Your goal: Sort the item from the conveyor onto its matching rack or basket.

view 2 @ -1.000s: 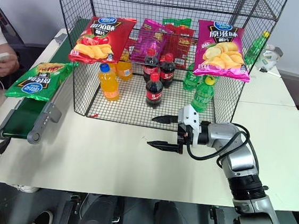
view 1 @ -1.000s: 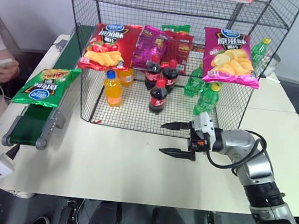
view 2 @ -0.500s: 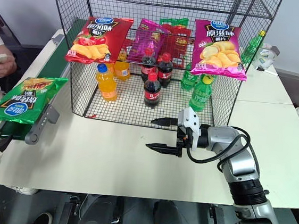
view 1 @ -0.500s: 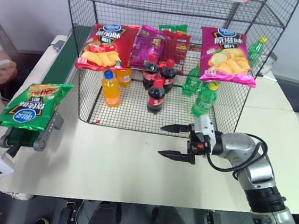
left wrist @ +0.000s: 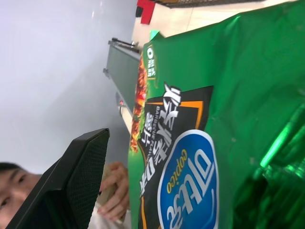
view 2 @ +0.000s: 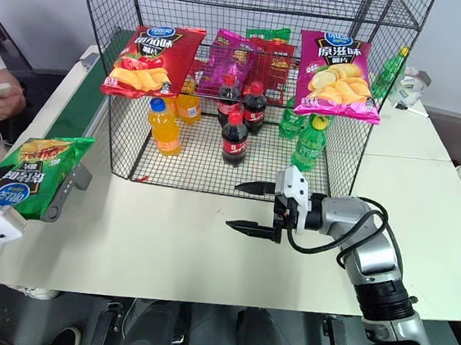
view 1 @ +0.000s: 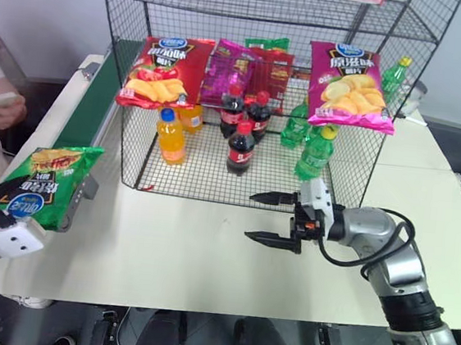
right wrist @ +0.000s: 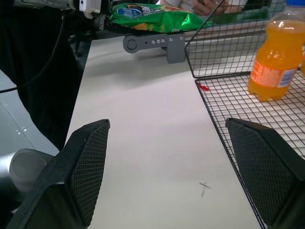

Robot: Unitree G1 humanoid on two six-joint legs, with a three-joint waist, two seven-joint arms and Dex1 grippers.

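your left jaws (left wrist: pixel 157 191) sit right at the green crisp bag (view 1: pixel 44 183); one black finger (left wrist: pixel 71 176) shows beside it, but you cannot tell whether they have closed on it. the bag hangs off the near end of the conveyor (view 1: pixel 89 108), logo end toward you. expect it light, air-puffed, glossy and slippery, the crisps breakable, so pinch the flat sealed edge, not the belly. your right jaws (view 1: pixel 279 220) hang wide open over the surface (view 1: pixel 205 252), just before the rack (view 1: pixel 140 89).
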